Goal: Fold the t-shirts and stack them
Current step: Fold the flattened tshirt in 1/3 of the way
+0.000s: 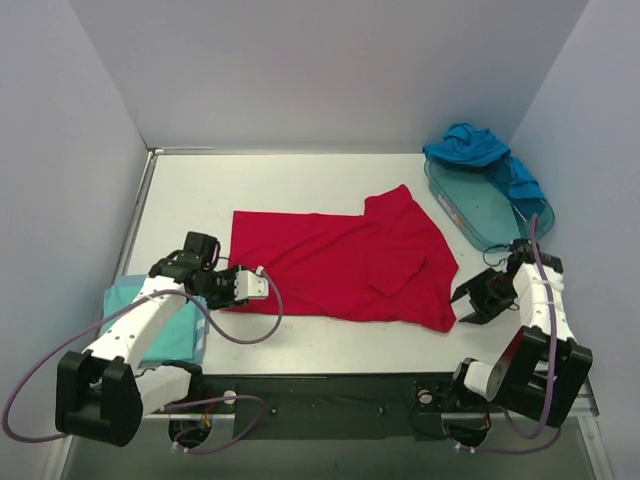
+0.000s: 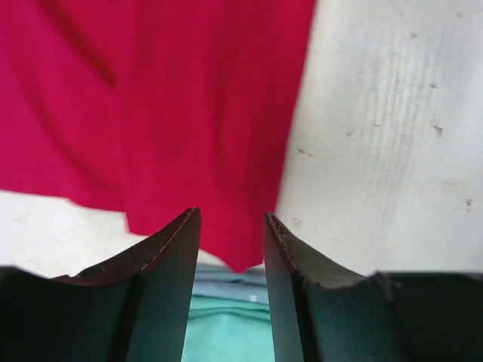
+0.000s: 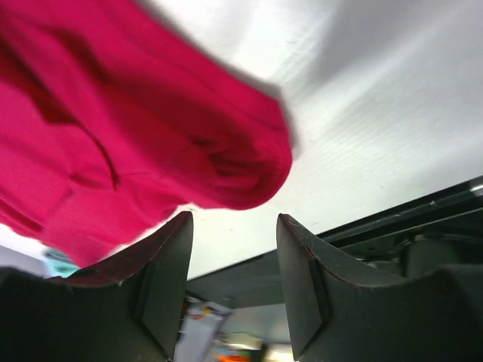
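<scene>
The red t-shirt [image 1: 340,265] lies spread flat mid-table, partly folded, with a sleeve at the back. My left gripper [image 1: 255,285] is open at its near left corner; in the left wrist view that red corner [image 2: 189,128] lies just past the gripper [image 2: 232,215], not clamped. My right gripper [image 1: 468,305] is open just right of the shirt's near right corner, and the rounded red fold [image 3: 151,143] sits just ahead of the gripper [image 3: 234,217]. The pale aqua t-shirt [image 1: 165,320] lies folded at the near left under my left arm. The blue t-shirt [image 1: 470,145] is bunched over the tray's far end.
A translucent teal plastic tray [image 1: 490,215] stands at the back right, close behind my right arm. The table's dark front edge [image 3: 377,226] is near the right gripper. Grey walls close in the left, right and back sides.
</scene>
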